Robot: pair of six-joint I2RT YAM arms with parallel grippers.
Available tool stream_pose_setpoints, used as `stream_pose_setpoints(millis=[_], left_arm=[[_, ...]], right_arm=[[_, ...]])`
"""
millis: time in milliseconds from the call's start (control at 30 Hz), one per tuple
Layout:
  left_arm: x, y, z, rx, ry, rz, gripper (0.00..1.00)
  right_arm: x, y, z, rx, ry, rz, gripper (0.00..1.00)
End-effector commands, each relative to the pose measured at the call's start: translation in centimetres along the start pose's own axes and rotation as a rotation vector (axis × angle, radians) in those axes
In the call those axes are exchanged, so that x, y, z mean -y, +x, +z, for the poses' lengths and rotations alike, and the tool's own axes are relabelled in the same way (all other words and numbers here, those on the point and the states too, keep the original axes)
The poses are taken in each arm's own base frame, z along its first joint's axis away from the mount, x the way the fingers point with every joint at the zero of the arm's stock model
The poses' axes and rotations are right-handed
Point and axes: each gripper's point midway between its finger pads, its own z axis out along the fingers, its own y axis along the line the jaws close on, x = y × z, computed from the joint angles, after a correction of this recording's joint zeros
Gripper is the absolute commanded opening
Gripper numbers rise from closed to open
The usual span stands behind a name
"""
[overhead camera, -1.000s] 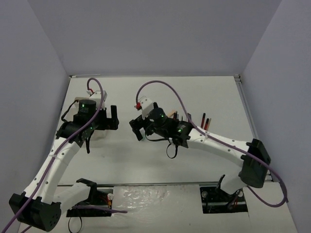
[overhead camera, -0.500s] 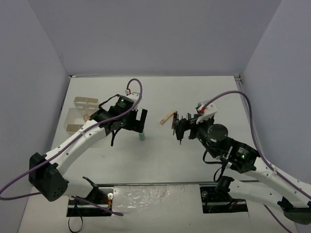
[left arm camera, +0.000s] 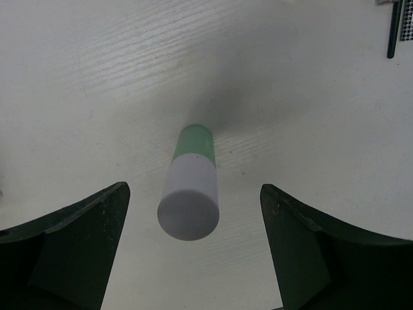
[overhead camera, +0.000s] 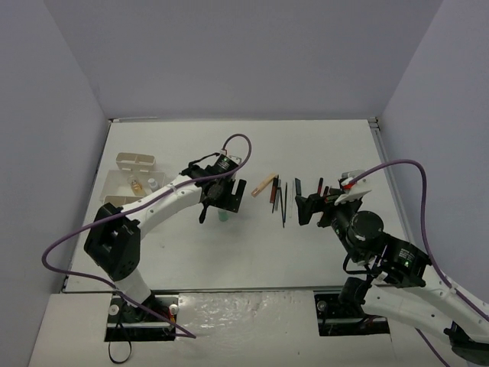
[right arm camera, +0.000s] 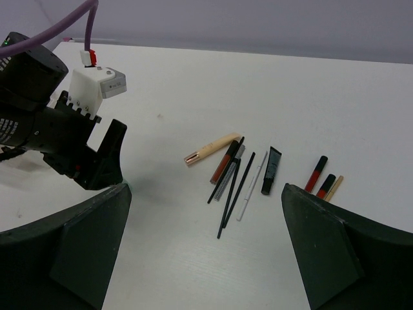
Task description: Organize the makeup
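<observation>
A white-green bottle (left arm camera: 190, 194) stands upright on the table (overhead camera: 229, 252), and it also shows in the top view (overhead camera: 222, 217). My left gripper (left arm camera: 193, 216) is open and hangs just above it, one finger on each side, not touching. Further right lies a loose row of makeup: a tan tube (right arm camera: 211, 149), a red-black tube (right arm camera: 224, 163), thin black pencils (right arm camera: 235, 194), a white pencil (right arm camera: 251, 187), a black tube (right arm camera: 271, 171), two red tubes (right arm camera: 316, 173) and a tan stick (right arm camera: 333, 188). My right gripper (overhead camera: 309, 208) is open and empty, raised right of the pencils.
A white compartmented tray (overhead camera: 114, 200) sits at the far left with two small bottles (overhead camera: 136, 186) in it. The left arm's gripper body (right arm camera: 84, 148) shows at the left of the right wrist view. Grey walls close in the table.
</observation>
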Motion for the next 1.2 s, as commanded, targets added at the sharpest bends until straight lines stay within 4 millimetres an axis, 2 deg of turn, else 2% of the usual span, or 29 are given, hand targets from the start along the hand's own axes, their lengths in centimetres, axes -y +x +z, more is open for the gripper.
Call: stream_pose_setpoints(millis=[0,167,367,500,767,867,1033,1167], left_arm=[[0.5,-1.3,0.2,0.044,-0.009,-0.043,0.77],[0.5,-1.0,1.2,0.025,-0.025,-0.048,0.7],[0.3,-1.0,1.5,0.03,-0.045,-0.054,0.59],[0.3,-1.1,1.5,0.04,-0.047,-0.057,0.45],[0.2,-1.0,1.2,0.038,-0.047,-0.062,0.09],[0.1,-1.6,0.0,0.063,-0.045,-0.066,0.0],[-1.0,-3.2,-4.0,0.112,-0.064,-0.059,0.0],[-4.5,-5.4,-8.7,0.181,-0.118,-0.103,0.0]], right_arm=[[0.5,-0.9,0.0,0.045,0.033,0.045,1.0],[0.5,-0.7,-0.1,0.044,0.03,0.048,1.0],[0.8,-0.6,-0.3,0.049,0.03,0.053,1.0],[0.8,-0.6,-0.4,0.052,0.029,0.057,1.0],[1.1,-0.8,-0.6,0.062,0.033,0.063,1.0],[1.1,-0.9,-0.7,0.064,0.028,0.065,1.0],[0.9,-1.3,-0.9,0.07,0.015,0.072,1.0],[0.6,-2.1,-1.1,0.078,-0.006,0.08,1.0]])
